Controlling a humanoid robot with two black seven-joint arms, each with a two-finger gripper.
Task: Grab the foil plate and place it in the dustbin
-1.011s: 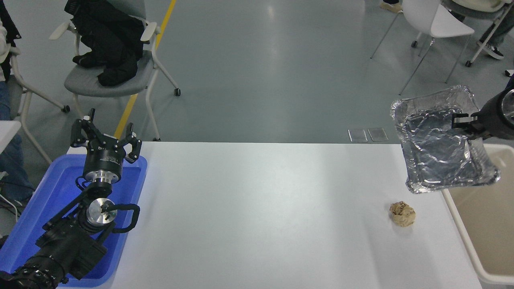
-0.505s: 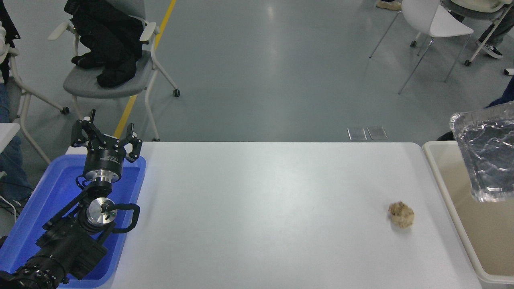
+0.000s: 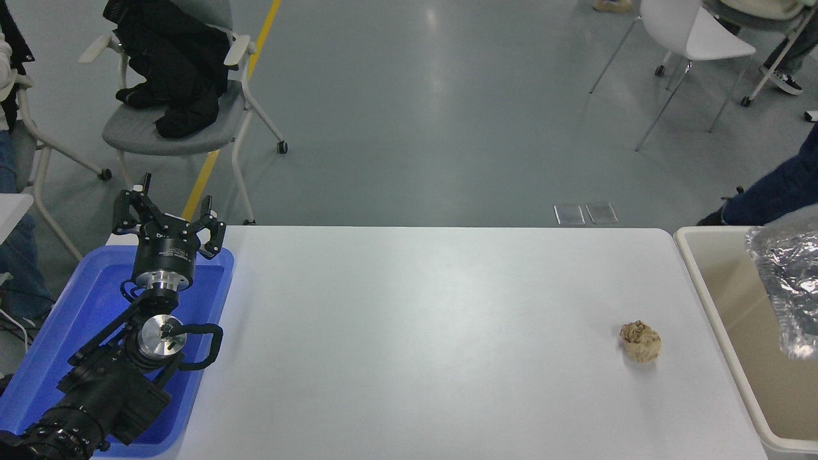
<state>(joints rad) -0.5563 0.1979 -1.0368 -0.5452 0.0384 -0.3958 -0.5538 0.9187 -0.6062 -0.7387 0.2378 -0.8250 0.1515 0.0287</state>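
Left gripper (image 3: 167, 220) parks with fingers spread and empty above the blue tray (image 3: 45, 332); the right gripper is out of view, still holding the foil plate.

Nearer, the paper ball (image 3: 640, 341) lies on the white table (image 3: 415, 332); beyond it, the foil plate (image 3: 787, 281) hangs tilted over the dustbin (image 3: 716, 300), apparently placed for dropping in.

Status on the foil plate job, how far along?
Pickup is done: the foil plate is off the table, above the dustbin at the right edge. Whatever holds it is out of frame. It's not released yet. Left gripper is parked over the blue tray.
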